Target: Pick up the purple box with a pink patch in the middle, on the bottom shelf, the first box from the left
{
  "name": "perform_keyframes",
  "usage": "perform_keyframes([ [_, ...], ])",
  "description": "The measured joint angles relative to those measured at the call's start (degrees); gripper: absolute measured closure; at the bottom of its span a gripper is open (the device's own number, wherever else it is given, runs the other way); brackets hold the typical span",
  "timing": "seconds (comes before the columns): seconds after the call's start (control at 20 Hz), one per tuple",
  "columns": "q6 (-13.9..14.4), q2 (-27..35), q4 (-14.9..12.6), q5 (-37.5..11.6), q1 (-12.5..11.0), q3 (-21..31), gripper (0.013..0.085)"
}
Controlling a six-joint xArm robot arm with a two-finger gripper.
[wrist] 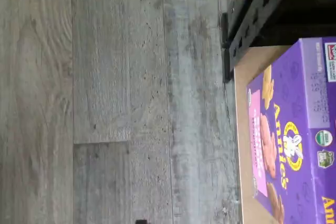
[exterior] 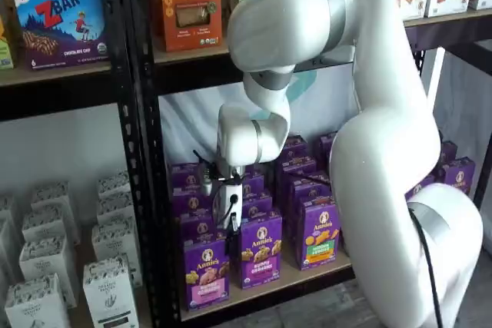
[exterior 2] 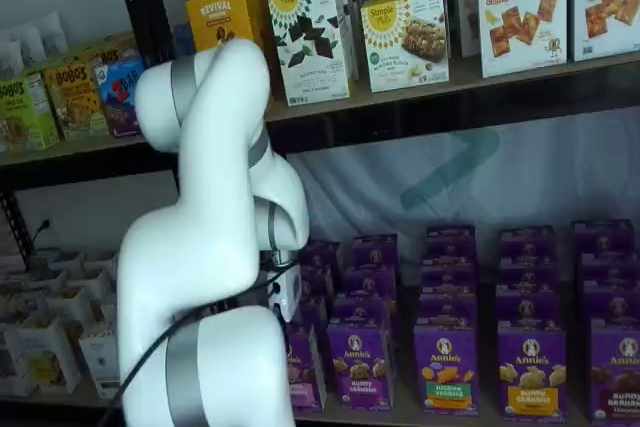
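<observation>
The purple box (exterior: 206, 274) stands upright at the left end of the front row on the bottom shelf (exterior: 307, 278), its pink panel facing out. In the wrist view the purple box (wrist: 286, 145) shows its pink patch and rabbit logo on the tan bottom shelf (wrist: 252, 61). My gripper (exterior: 229, 228) hangs just above and slightly right of the box, fingers pointing down, holding nothing and, as far as can be told, open. In a shelf view the arm covers most of the purple box (exterior 2: 300, 367) and the gripper's fingers.
A purple Bunny Grahams carton (exterior: 261, 255) and a purple carton with a green-and-orange panel (exterior: 319, 236) stand right of the box, with more purple rows behind. A black upright (exterior: 146, 151) stands close on the left. Grey plank floor (wrist: 121, 98) lies in front of the shelf.
</observation>
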Motion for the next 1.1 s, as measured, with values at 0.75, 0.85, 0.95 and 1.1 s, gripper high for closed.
perform_keyframes([
  [0.75,-1.2,2.4,4.0,-7.5,2.7,-1.1,0.013],
  [0.85,-0.5,2.9,3.1,-7.2,2.6,-1.8,0.013],
  [0.95,0.4,3.7,2.0,-6.8,2.4,-2.8,0.013],
  [1.1,1.3,4.9,0.8,-6.3,2.1,-4.5,0.013],
])
